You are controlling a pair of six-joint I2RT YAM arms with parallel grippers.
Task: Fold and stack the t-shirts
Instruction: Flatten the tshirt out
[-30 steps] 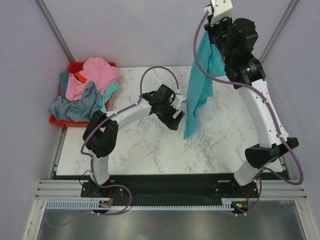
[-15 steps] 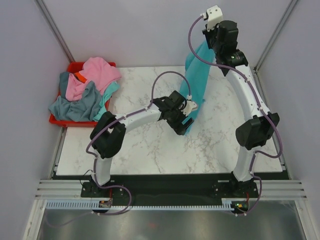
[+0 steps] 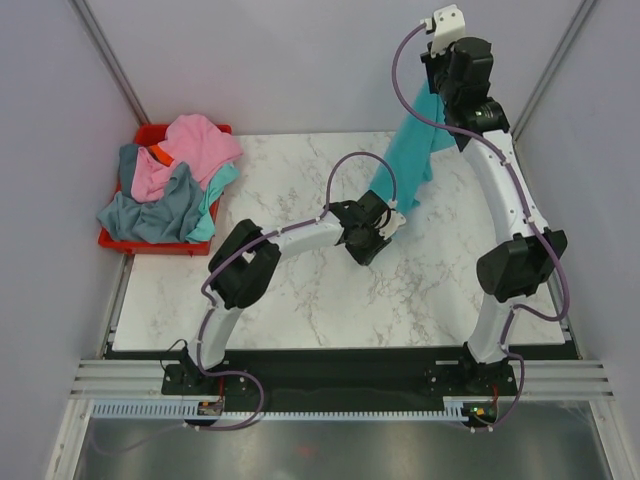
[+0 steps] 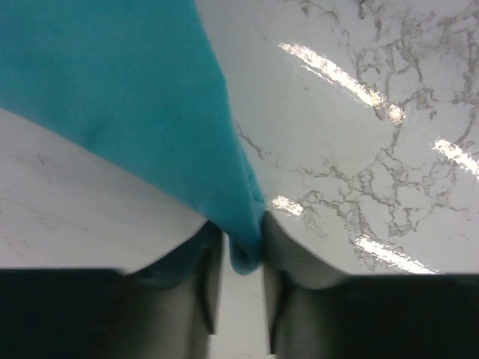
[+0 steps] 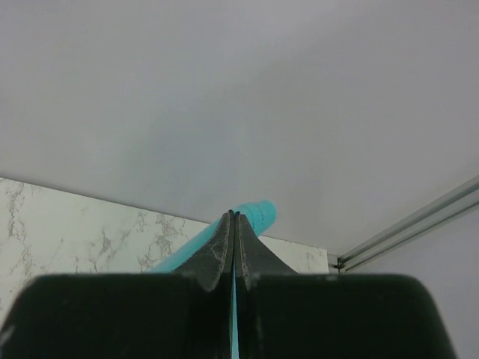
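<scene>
Left gripper (image 3: 385, 228) is reaching to the middle of the marble table (image 3: 280, 290), at the bottom end of the hanging teal t-shirt (image 3: 410, 150). In the left wrist view its fingers (image 4: 281, 247) are standing on either side of the shirt's lowest corner, and the bunched cloth (image 4: 135, 97) is filling the gap between them and touching both. Whether they are truly pinching it or only flanking it, I cannot tell.

Right gripper (image 3: 437, 85) is hanging high above the table's far right part, clamped tight on the upper end of the same shirt. The right wrist view is showing its fingers pressed together (image 5: 233, 217), with a roll of teal cloth (image 5: 256, 212) poking out beyond the tips and a thin teal line running between them.

Between the two grippers the shirt is slanting down as a long narrow band, its lower end sitting just above or on the marble.

At the table's far left edge, a red bin (image 3: 118, 243) is holding a loose heap of other t-shirts: a pink one (image 3: 200, 140) is lying on top, a grey-blue one (image 3: 140, 215) is spilling over the near rim, and a bit of orange (image 3: 158, 152) is showing among them.
</scene>
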